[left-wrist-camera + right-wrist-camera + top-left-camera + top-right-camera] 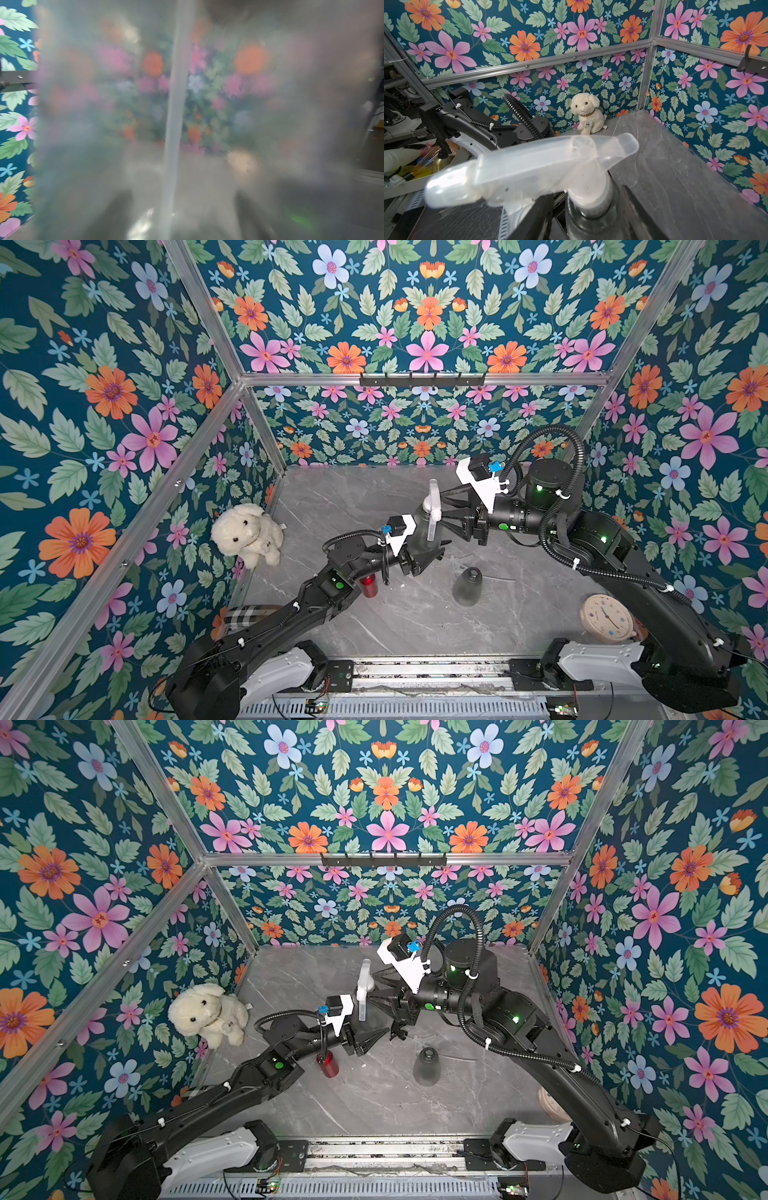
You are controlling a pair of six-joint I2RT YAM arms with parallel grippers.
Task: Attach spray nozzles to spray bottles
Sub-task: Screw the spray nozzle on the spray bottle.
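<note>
A smoky-grey spray bottle (424, 531) (366, 1017) is held up off the table with my left gripper (422, 546) (369, 1028) shut round its body. That body fills the left wrist view, with the dip tube (174, 124) running down inside it. A whitish spray nozzle (434, 506) (539, 166) sits on its neck (589, 224). My right gripper (443, 506) (587, 218) is part open round the nozzle's collar from the side. A second grey bottle (467, 587) (427, 1067) stands bare-necked on the table. Under my left arm stands a red bottle (369, 587) (329, 1065). A thin clear tube (456, 559) lies behind the second bottle.
A plush dog (247, 533) (586, 115) sits at the far left wall. A round clock (606, 616) lies front right and a plaid cloth (245, 616) front left. Flowered walls close in three sides of the table.
</note>
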